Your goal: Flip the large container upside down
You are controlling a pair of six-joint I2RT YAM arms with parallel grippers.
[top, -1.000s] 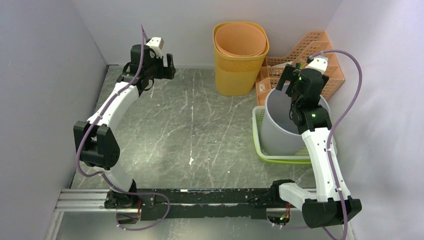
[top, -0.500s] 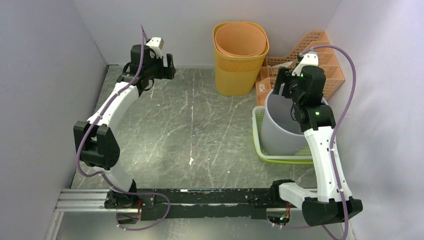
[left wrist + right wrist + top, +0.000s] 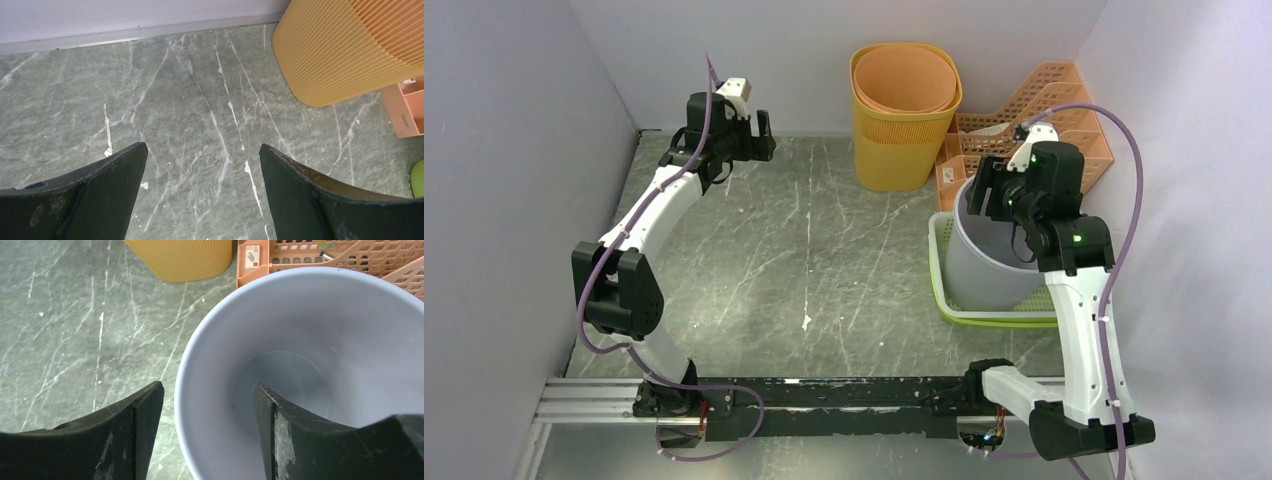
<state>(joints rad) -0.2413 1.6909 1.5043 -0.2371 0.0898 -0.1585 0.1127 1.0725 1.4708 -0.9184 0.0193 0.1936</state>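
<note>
Not much to read tbh; the orange rack (image 3: pixel 407 107) has tiny dark print on its rim, too small to make out; its white sticker (image 3: pixel 251 255) with a red mark is illegible too.

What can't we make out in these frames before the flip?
- Right wrist view: grey container, outside and underside hidden by its own rim; right side cut off by the frame.
- Top view: green tray, right edge covered by the right arm.
- Right wrist view: label on the orange organiser, too small to read.
</note>
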